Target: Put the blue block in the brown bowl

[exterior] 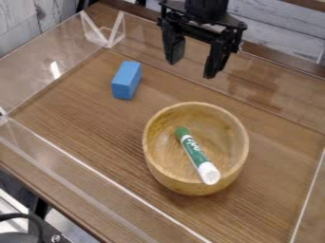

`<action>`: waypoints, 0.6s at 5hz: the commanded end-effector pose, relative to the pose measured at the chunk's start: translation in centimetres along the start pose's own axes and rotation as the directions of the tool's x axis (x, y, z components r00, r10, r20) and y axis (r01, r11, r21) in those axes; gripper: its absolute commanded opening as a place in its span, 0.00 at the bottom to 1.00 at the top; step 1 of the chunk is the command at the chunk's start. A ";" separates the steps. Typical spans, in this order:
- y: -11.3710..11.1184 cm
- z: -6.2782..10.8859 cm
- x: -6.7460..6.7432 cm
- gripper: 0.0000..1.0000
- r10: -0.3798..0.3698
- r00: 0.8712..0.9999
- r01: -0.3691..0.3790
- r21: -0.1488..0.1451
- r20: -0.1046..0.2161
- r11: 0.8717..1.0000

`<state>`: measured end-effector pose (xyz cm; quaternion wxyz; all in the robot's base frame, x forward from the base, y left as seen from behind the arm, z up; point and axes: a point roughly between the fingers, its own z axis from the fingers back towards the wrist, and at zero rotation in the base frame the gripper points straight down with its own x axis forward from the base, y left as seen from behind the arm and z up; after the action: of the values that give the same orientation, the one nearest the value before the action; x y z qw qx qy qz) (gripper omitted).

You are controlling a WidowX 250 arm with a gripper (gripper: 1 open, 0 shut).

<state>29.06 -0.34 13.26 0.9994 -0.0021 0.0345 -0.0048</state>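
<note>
Single arm, single gripper [200, 55], hanging at top centre of frame, pointed straight down. Fingers spread wide apart, nothing between them, nothing touched. Tips well above the table [76, 123].

Blue block [125, 80] lying flat on the wood, left of centre, near the back half of the table. From the gripper: off to the left in frame and lower in frame, i.e. toward the camera side. Clear gap between the two; not touching, not directly under. Long axis of block running roughly near-to-far in frame, tilted slightly, top end leaning right. Narrow faces therefore on its left and right sides, probably the ones to pinch. Finger line appears to run roughly left-right in frame, so likely little wrist turn needed; a judgement only, angle hard to read from here.

Brown bowl [196, 149] at lower right of centre, upright, open side up. Well apart from block, to its right and nearer the camera. Roughly below the gripper in frame.

Green-and-white marker [196, 157] lying inside bowl, slanted, white cap toward the near rim. Takes up part of the bowl floor; room left beside it, seemingly.

Clear low wall [26, 66] around the table edge.

Count: blocks one; bowls one; markers one; grippers one.

Task not begun as far as positions show: block outside bowl, unheld. Next move by judgement: shift left and toward camera, then descend over block.
</note>
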 end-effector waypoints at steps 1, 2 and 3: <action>0.5 -0.5 0.0 1.00 0.019 1.000 -0.019 -0.003 -0.010 1.000; 1.9 -0.9 0.0 1.00 0.061 0.998 -0.061 -0.008 -0.002 0.998; 4.4 -0.9 -0.1 1.00 0.135 0.990 -0.135 -0.020 0.027 0.991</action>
<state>28.51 4.10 10.87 0.9965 -0.0123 0.0489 0.0669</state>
